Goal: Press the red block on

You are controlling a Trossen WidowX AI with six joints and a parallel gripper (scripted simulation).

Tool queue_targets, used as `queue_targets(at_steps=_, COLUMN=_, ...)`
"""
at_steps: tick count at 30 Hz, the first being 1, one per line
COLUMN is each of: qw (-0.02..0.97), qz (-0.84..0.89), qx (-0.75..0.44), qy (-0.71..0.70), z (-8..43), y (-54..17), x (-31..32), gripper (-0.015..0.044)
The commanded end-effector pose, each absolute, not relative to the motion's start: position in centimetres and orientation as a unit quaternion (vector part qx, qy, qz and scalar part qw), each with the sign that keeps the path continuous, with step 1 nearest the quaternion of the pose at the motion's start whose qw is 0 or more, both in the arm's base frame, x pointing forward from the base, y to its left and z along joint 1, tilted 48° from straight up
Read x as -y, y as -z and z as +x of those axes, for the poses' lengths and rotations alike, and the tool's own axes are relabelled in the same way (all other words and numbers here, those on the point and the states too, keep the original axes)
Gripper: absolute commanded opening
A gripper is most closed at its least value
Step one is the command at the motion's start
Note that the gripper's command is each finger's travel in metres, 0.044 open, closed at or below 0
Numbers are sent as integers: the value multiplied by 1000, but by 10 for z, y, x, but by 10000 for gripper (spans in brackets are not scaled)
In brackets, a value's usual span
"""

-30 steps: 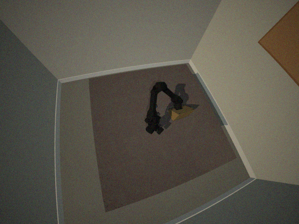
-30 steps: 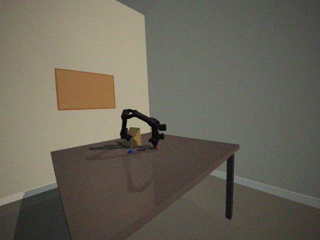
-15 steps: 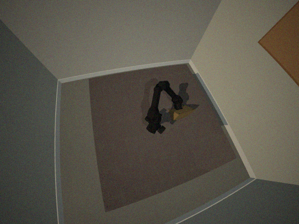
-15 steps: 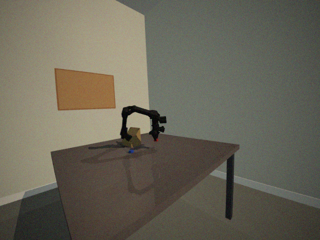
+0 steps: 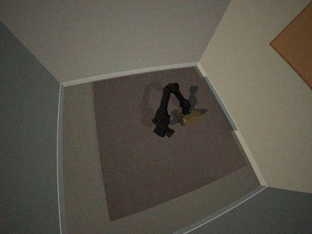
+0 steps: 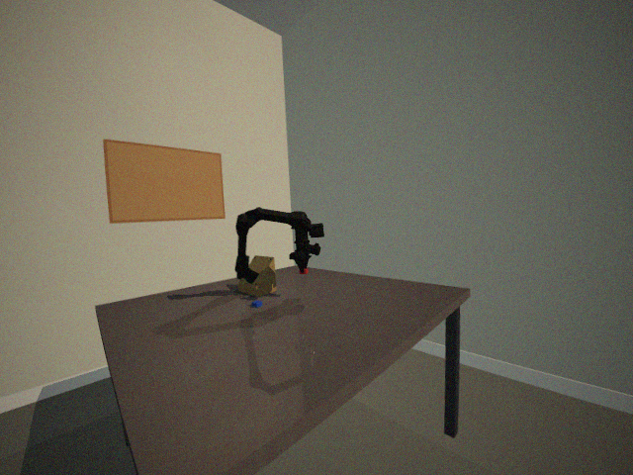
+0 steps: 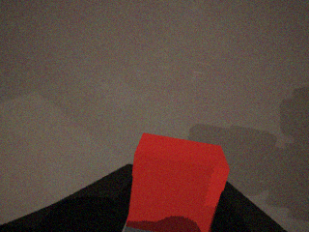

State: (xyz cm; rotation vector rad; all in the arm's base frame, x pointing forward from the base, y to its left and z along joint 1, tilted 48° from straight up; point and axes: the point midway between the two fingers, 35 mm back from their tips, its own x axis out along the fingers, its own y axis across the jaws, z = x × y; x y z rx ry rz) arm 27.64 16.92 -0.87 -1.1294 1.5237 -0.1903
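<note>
- The top view hides both blocks.
- The black parallel-jaw gripper (image 6: 304,269) (image 7: 174,182) pinches the glossless red rectangular block (image 6: 305,271) (image 7: 178,181), its lower end cut off in the wrist view.
- The small blue block (image 6: 256,303) looks blurred.

Brown table (image 5: 151,171) (image 6: 326,327) — blue block (image 6: 256,303) on top, near yellowish angular object (image 5: 191,117) (image 6: 266,278).
</note>
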Motion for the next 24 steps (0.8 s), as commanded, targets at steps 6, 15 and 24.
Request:
queue_targets(at_steps=6, qw=592, qz=-466, qx=-651, qy=93, z=278, y=-19, x=-140, gripper=0)
queue_targets(at_steps=15, qw=604, qz=-450, qx=-649, qy=106, z=276, y=-45, x=-105, gripper=0)
queue_targets(at_steps=24, qw=616, qz=-435, qx=-646, qy=122, z=267, y=-68, x=-69, gripper=0)
